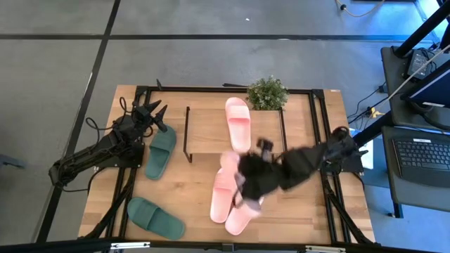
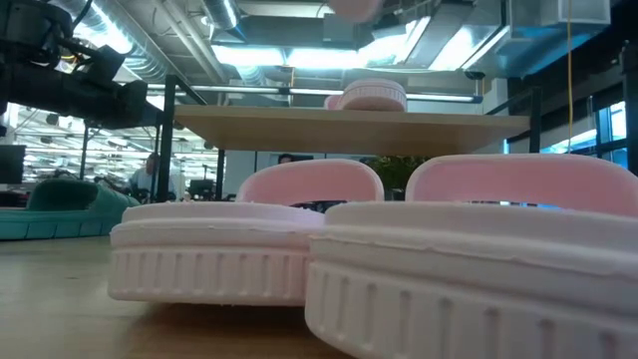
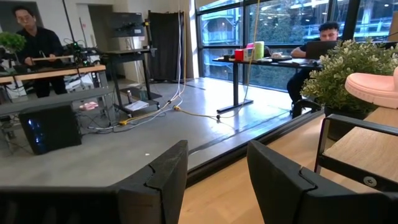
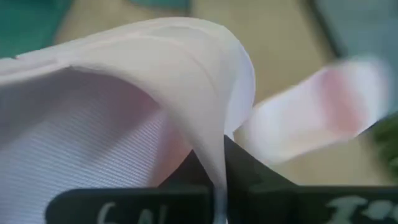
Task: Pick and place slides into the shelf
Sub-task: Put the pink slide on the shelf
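Pinching a pink slide [image 4: 124, 93] by its thin strap, right claw [image 4: 217, 171] clamped tight, left claw [image 3: 214, 180] open; could've slipped before reaching the shelf [image 1: 211, 130].

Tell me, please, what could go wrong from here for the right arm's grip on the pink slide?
The right gripper pinches only the thin strap edge of a pink slide, so it may slip out. Two more pink slides lie just below and could be knocked. The shelf already carries one pink slide, narrowing the drop spot.
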Action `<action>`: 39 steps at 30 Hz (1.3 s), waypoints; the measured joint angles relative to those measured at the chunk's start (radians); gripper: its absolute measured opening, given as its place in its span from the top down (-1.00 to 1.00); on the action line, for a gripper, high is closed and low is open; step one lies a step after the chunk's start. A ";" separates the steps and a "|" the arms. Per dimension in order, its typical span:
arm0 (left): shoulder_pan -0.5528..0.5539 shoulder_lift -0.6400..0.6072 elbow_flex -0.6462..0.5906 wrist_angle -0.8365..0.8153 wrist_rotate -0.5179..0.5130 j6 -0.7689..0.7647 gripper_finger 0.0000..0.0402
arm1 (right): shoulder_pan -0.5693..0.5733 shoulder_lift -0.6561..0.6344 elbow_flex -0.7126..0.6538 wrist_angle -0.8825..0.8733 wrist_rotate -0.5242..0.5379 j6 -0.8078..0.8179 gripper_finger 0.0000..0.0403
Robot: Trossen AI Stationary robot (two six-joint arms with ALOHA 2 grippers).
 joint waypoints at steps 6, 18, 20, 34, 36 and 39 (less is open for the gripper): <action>0.000 0.000 0.000 0.000 0.000 0.010 0.21 | -0.207 0.000 0.042 0.073 0.006 -0.291 0.94; 0.000 0.000 0.000 0.000 0.000 0.041 0.21 | -0.390 0.011 0.045 0.371 0.160 -0.732 0.94; 0.000 0.000 0.000 0.000 -0.001 0.040 0.21 | -0.389 0.032 0.045 0.424 0.191 -0.816 0.94; 0.000 0.000 0.000 0.000 0.000 0.011 0.21 | -0.443 0.178 0.043 0.449 0.328 -0.848 0.94; 0.000 0.000 0.000 0.000 0.000 0.009 0.21 | -0.456 0.199 0.043 0.448 0.328 -0.846 0.94; 0.000 0.000 0.000 0.000 0.000 0.009 0.21 | -0.475 0.225 0.043 0.437 0.327 -0.841 0.94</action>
